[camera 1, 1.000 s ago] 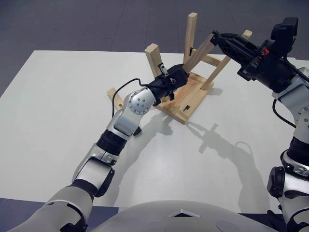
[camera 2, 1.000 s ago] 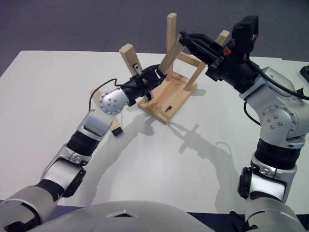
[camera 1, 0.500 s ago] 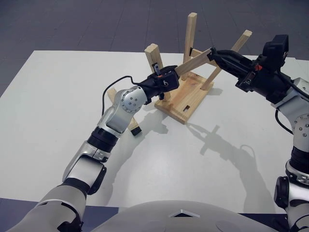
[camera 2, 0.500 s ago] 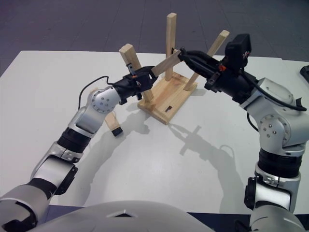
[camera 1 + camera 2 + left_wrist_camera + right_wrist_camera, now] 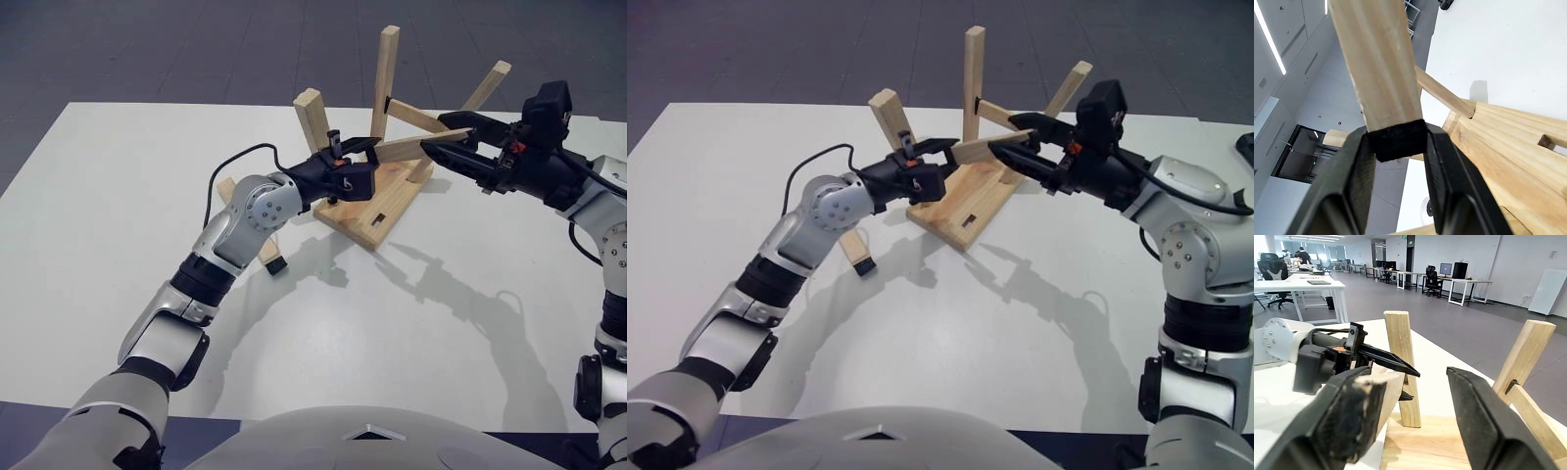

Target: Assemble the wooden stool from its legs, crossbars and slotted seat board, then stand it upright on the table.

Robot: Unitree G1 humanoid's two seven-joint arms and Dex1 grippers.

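Crossbar (image 5: 419, 145) lowered to near level; left gripper (image 5: 364, 159) pinches one end, right gripper (image 5: 453, 139) spread about the other. Risk: one-ended hold sags, missing leg slot.

Both arms extend forward, grippers facing each other. The left gripper (image 5: 362, 159) fingers clamp a wooden crossbar (image 5: 416, 146); the right gripper (image 5: 436, 133) fingers stand spread.

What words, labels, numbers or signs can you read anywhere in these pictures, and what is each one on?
Stool parts: no text; the seat board is bare wood and the loose crossbar clamped in the left gripper is wood with black ends.
Green sign near the ceiling of the room behind: too small to read.
Nothing else legible.
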